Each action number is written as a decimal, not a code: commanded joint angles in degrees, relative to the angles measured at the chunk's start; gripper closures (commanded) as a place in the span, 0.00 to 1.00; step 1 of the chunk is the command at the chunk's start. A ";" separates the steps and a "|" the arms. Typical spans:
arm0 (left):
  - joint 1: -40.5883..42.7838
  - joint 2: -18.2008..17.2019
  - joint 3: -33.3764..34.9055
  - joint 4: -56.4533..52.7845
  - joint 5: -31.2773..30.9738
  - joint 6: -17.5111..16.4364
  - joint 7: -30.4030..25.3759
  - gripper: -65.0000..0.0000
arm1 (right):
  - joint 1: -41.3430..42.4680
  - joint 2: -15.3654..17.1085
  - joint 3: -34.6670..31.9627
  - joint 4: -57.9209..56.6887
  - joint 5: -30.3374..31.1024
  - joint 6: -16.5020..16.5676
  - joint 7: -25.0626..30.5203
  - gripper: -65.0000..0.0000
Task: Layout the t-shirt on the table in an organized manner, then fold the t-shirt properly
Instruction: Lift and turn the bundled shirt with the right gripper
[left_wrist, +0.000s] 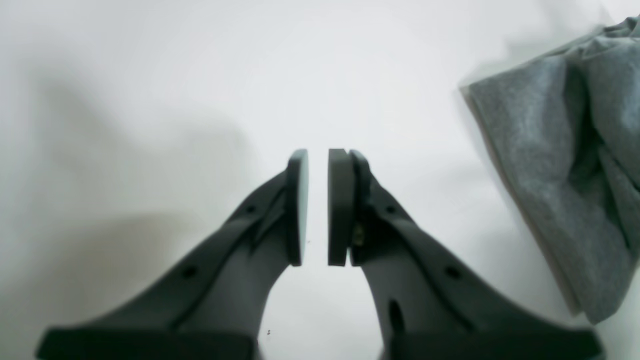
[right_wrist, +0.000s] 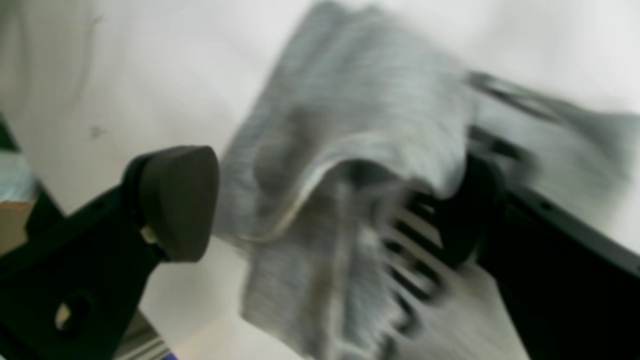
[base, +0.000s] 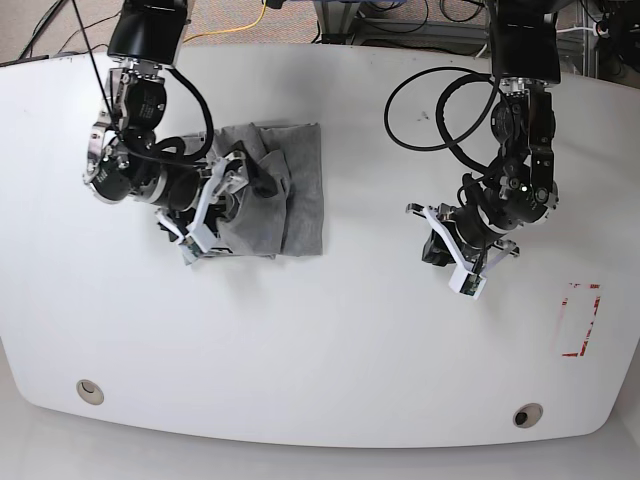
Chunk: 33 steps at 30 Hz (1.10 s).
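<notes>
White and glossy, the bench (base: 330, 330) fills the base view, with a red tape outline (base: 578, 320) near one edge and two round metal grommets, one (base: 90, 390) at each end of the near edge, the other (base: 527, 414) below the tape. Cables and floor show beyond the far edge.

We see the shirt (base: 285, 195) bunched in a loose grey heap toward the side of the right arm, nowhere near spread flat. The right gripper (base: 215, 205) sits at the heap's edge with its jaws wide apart. From the right wrist view, a fold of grey cloth (right_wrist: 345, 150) hangs between the two jaws and drapes over one of them, while the other jaw stands clear of it (the picture is blurred, so we cannot tell whether the cloth is caught on the jaw or only lying over it). The jaws are not clamped on it.

Our left gripper (base: 462, 262) hangs over bare bench, well apart from the shirt. In the left wrist view its pads (left_wrist: 341, 205) face each other with only a narrow slit between them, nothing held, and a corner of the shirt (left_wrist: 565, 185) lies off to one side.
</notes>
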 joint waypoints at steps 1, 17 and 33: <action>-1.27 -0.41 -0.27 1.33 -0.72 0.06 -1.24 0.91 | 1.89 -2.18 -3.01 0.97 1.24 0.10 1.30 0.00; -0.48 -2.52 -0.36 5.03 -0.45 0.06 -1.07 0.91 | 5.06 -9.83 -10.57 0.53 0.98 0.10 1.12 0.00; -0.39 -2.52 -0.36 4.76 -0.45 0.06 -1.07 0.91 | 0.31 -0.25 -5.38 5.28 1.33 0.10 0.07 0.00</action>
